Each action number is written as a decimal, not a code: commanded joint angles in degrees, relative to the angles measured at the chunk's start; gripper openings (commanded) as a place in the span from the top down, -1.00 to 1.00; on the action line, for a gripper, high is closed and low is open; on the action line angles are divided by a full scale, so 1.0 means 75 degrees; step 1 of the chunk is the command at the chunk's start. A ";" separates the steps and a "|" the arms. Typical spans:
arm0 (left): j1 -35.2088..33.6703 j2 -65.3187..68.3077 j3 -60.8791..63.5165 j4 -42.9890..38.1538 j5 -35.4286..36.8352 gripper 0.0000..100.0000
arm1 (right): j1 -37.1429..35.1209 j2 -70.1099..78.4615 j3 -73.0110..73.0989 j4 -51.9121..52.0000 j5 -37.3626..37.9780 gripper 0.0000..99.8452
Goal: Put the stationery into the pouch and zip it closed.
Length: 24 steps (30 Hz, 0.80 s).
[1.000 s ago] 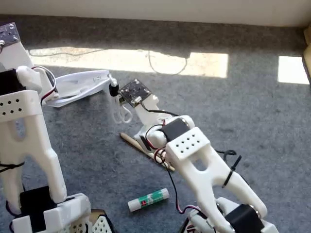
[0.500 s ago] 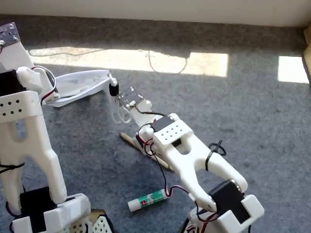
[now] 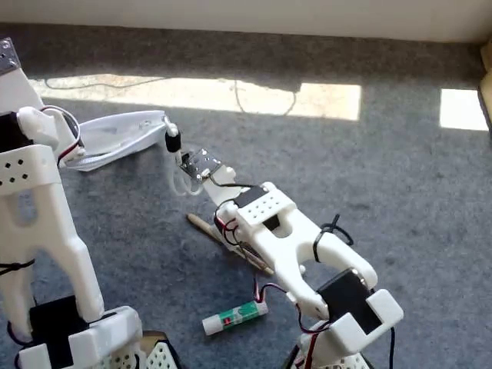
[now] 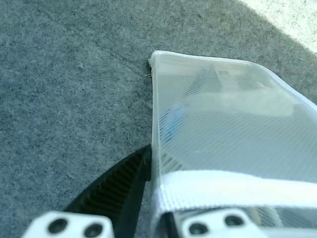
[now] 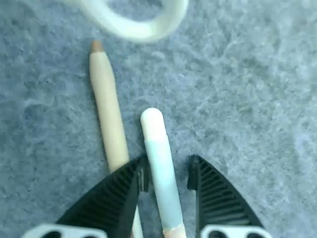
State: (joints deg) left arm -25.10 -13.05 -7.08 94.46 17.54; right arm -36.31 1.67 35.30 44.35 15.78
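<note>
high view, upper left: translucent white mesh pouch (image 3: 115, 137) held above the grey carpet (image 3: 384, 177), its near edge clamped in the left gripper (image 4: 154, 171). centre: tan wooden pencil (image 3: 201, 224) just beside a pale blue-and-white pen (image 5: 161, 163). the right gripper (image 5: 166, 173) straddles the pen, fingers apart. lower centre: white-and-green glue stick (image 3: 234, 316) near the right arm's base.

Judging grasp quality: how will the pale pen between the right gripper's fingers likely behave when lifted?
The pale pen is round and smooth, so it may slip or roll. It looks stiff, slim, probably light. The pencil close beside it might get nudged.
</note>
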 commanded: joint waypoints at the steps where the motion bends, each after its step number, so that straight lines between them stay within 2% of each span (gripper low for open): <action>1: -0.0123 -0.0334 -0.0076 -0.0176 -0.0012 0.99 | -0.0018 0.0041 -0.0076 -0.0240 0.0152 0.73; 6: -0.0111 -0.0334 -0.0064 -0.0176 -0.0012 0.99 | 0.0135 0.0135 -0.0076 -0.0240 0.0152 0.76; 10: -0.0111 -0.0334 -0.0064 -0.0176 -0.0012 0.99 | 0.0252 0.0135 -0.0076 -0.0240 0.0164 0.99; 16: -0.0111 -0.0334 -0.0053 -0.0176 -0.0012 0.99 | 0.0463 -0.0147 -0.0076 -0.0217 0.0164 0.99; 24: 0.0123 -0.0334 -0.0100 -0.0152 0.0000 0.99 | 0.1026 -0.1905 0.0018 -0.0217 0.0164 0.99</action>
State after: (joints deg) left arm -25.10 -13.05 -7.08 94.46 17.54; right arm -30.68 -5.71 35.91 43.56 16.31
